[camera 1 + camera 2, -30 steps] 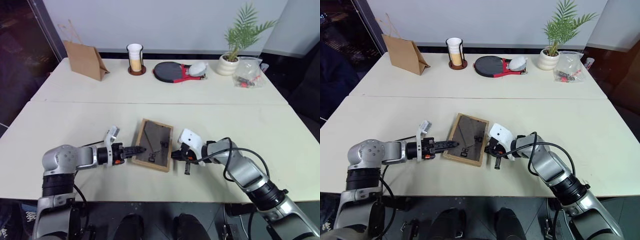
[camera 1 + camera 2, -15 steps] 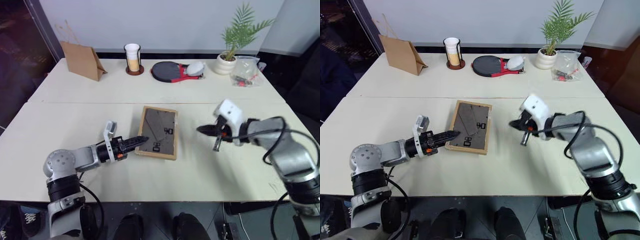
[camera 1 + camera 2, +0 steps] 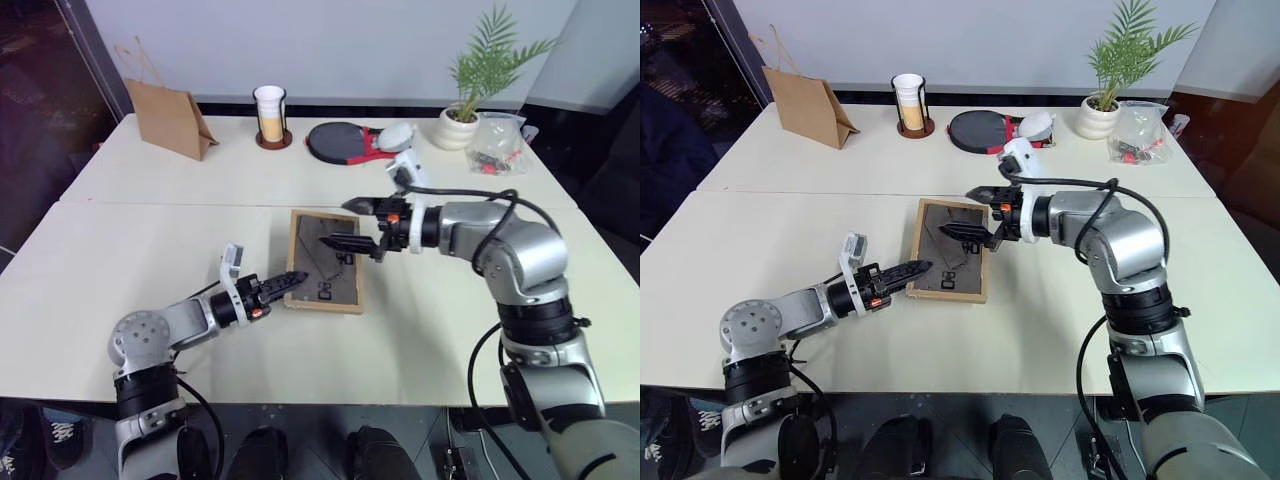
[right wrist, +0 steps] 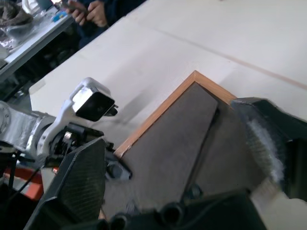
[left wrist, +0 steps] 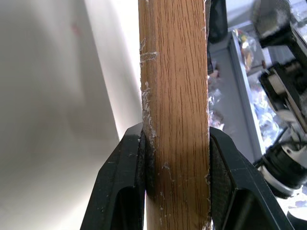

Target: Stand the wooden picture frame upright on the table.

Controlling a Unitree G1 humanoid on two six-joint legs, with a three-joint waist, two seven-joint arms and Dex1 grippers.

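The wooden picture frame (image 3: 322,272) is held up off the cream table (image 3: 150,240) near its front, dark back panel and stand facing up. My left gripper (image 3: 290,281) is shut on the frame's near left edge; the left wrist view shows both black fingers (image 5: 127,158) clamped on the light-wood rim (image 5: 175,96). My right gripper (image 3: 335,222) hovers open well above the frame's far right part, one finger over the far edge and one over the back panel, touching nothing. In the right wrist view the back panel (image 4: 177,139) lies between its spread fingers (image 4: 81,182).
Along the table's far edge stand a brown paper bag (image 3: 170,120), a white cup in a holder (image 3: 270,115), a black and red paddle (image 3: 345,142), a potted plant (image 3: 462,120) and a clear plastic bag (image 3: 497,145). A person's hands (image 4: 91,9) appear beyond the table.
My right gripper rose from the table beside the frame's right edge, swung over the frame and opened. The frame has turned slightly squarer. My left gripper stays on its left edge.
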